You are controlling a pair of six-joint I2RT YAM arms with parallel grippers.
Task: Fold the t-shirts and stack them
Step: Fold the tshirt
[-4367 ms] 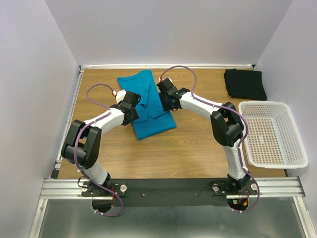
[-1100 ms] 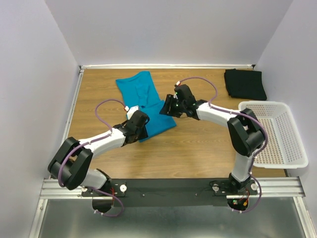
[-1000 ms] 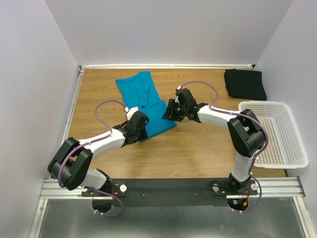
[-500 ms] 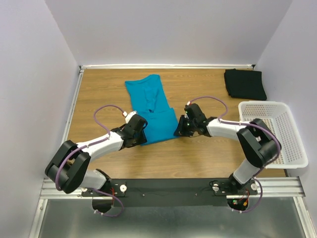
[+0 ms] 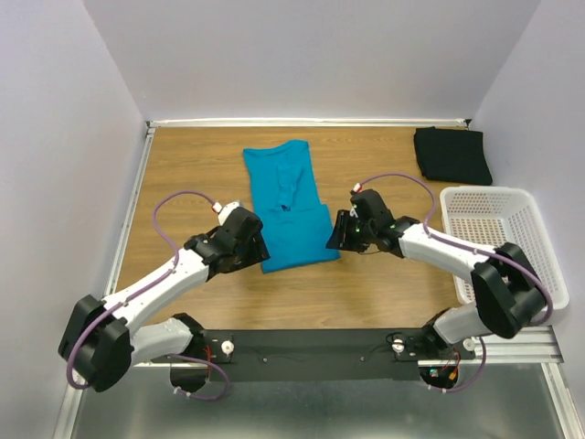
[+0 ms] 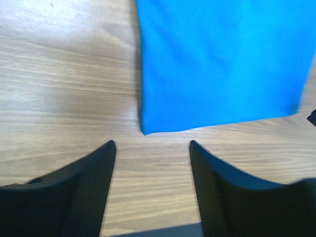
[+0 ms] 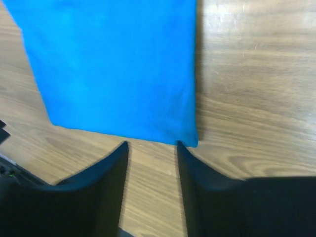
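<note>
Wide wooden table [image 5: 183, 165] under both arms, and here is the layout. Biggest thing on it is the white perforated basket [image 5: 547, 274], sitting out to the right of the right gripper [image 5: 340, 234], well apart from it and hard against the table's right edge.

Next, the teal-blue t-shirt [image 5: 291, 212]: it lies flat on the wood right between the two grippers, narrower at its far end and wider at the near end. Its near hem is level with both sets of fingertips.

The black t-shirt [image 5: 452, 154] sits as a folded square far beyond the right gripper, up in the far right corner, just behind the basket.

Now the left gripper [image 5: 260, 251]. The left wrist view shows its fingers [image 6: 74, 187] spread wide with bare wood in the gap. The near left corner of the teal-blue t-shirt [image 6: 222, 64] lies just ahead of the tips, not between them.

The right gripper [image 7: 153, 148] is much the same: fingers [image 7: 98, 187] parted, gripping nothing. The shirt's hem [image 7: 113, 64] runs just ahead of them, its near right corner just past the right-hand fingertip. Whether that tip touches the cloth, I cannot tell
</note>
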